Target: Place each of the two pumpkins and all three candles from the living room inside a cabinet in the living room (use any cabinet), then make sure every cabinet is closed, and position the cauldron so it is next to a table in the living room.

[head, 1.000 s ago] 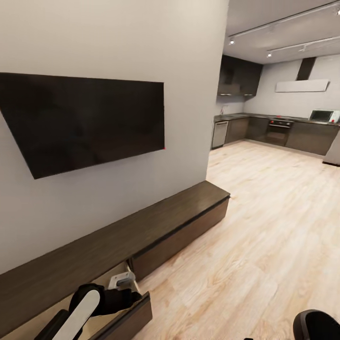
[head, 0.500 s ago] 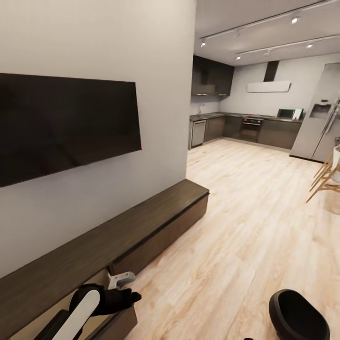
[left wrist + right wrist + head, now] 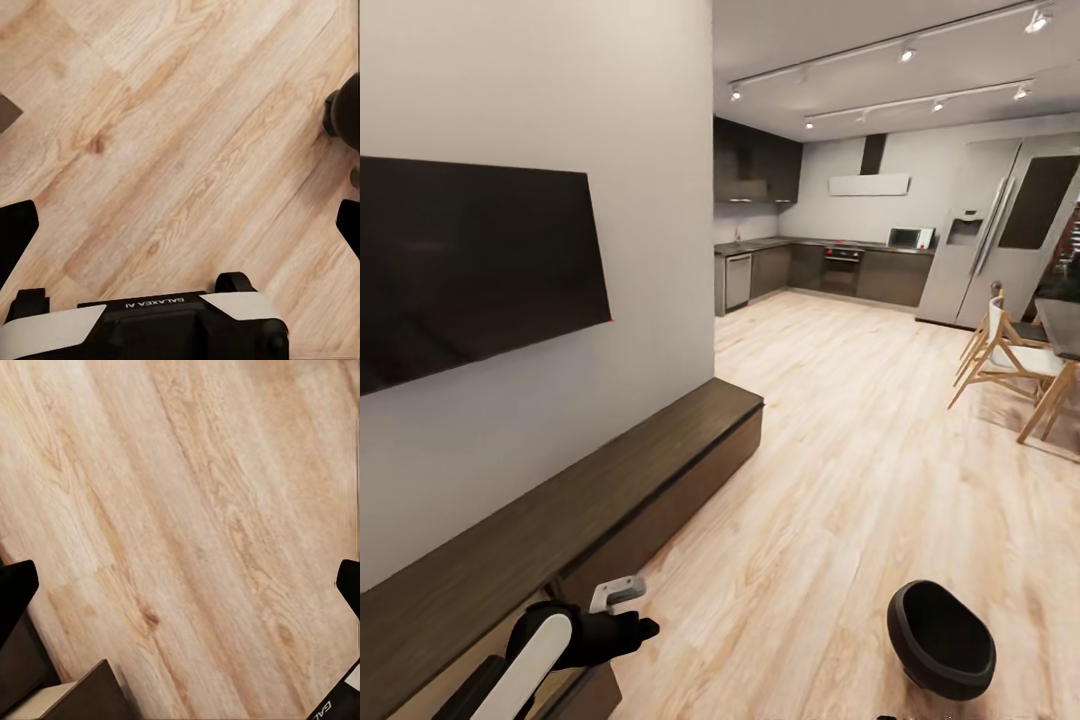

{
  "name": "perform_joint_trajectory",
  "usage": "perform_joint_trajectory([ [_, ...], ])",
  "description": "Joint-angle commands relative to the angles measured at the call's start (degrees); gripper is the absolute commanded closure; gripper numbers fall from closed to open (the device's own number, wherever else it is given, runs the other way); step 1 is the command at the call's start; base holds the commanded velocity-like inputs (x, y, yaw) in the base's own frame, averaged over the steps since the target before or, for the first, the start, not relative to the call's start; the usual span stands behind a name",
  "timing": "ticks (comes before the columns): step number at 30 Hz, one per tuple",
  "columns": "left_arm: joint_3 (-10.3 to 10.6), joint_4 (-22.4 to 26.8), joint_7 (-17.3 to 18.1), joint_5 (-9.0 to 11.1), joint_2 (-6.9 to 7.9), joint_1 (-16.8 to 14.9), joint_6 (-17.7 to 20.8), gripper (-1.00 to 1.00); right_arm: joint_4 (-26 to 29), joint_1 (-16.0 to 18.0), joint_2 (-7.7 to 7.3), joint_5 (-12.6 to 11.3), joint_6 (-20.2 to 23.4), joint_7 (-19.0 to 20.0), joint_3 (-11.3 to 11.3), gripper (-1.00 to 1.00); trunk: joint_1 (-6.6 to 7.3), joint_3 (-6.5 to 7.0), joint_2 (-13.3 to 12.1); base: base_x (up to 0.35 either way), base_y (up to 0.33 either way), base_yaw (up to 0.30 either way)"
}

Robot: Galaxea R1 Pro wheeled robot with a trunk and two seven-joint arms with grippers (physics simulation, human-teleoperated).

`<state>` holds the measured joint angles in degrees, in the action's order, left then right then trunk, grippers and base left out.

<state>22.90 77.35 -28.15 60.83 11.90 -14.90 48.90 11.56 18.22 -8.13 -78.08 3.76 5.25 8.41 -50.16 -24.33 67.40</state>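
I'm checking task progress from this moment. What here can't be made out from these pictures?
- Drawer of the cabinet, head view: cut off by the bottom edge and covered by the left arm, so its contents are hidden.
- Cauldron, head view: dark inside, contents unreadable.
- Left gripper and right gripper, wrist views: fingertips cut off by the side edges, though both stand wide open over bare floor.

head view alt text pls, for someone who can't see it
A long, low dark wooden cabinet runs under a wall-mounted TV, with a black cauldron on the pale wood floor. A kitchen lies beyond.
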Motion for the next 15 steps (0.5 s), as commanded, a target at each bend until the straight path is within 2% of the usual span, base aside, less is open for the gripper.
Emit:
perform_joint_trajectory([
  [1, 0.1, 0.1, -0.6, 0.6, 0.07, 0.0, 0.0, -1.0, 0.0, 0.1, -0.04, -0.6, 0.1, 0.2, 0.5, -1.0, 0.0, -0.06, 0.0, 0.0, 0.0, -0.281],
  [15, 0.0, 0.1, -0.6, 0.6, 0.14, 0.0, 0.0, -1.0, 0.0, 0.1, -0.04, -0.6, 0.0, 0.1, 0.5, -1.0, 0.0, -0.06, 0.0, 0.0, 0.0, -0.281],
])
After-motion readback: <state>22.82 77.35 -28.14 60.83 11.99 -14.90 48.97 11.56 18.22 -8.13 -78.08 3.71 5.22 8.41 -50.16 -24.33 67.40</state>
